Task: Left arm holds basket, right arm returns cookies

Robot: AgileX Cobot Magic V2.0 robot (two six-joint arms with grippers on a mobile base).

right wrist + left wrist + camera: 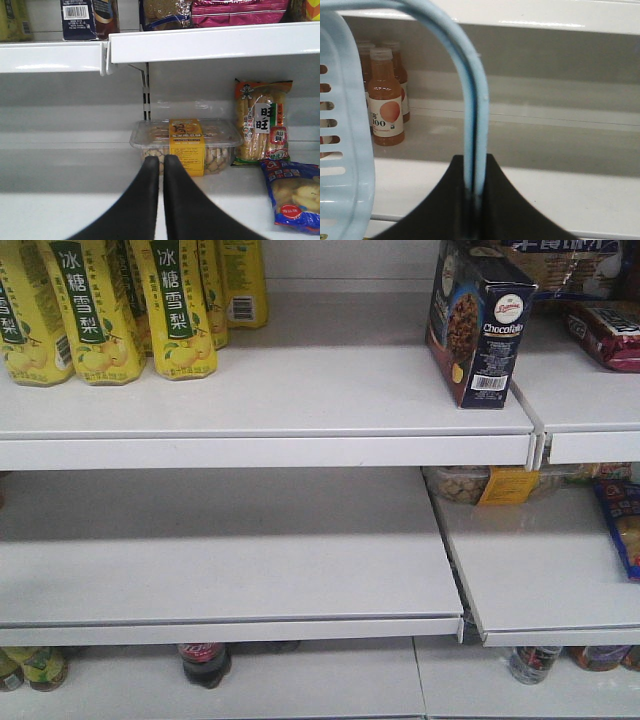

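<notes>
Two black right-arm fingers [161,165] press together, empty, low before a clear plastic biscuit tub with a yellow label [186,145] on the white shelf surface [60,200]. Left-arm black fingers [474,197] pinch the light blue slotted plastic basket [342,165] by its looped handle [472,105]. Farthest, above, the tall dark navy cookies box [478,325] stands upright on the upper shelf, well apart from both

Left gripper [472,200] matte black, broad flaring body narrowing upward to a point, right gripper [162,167] two smooth black tapering fingers with rounded tips, faintly glossy, unmarked
</notes>
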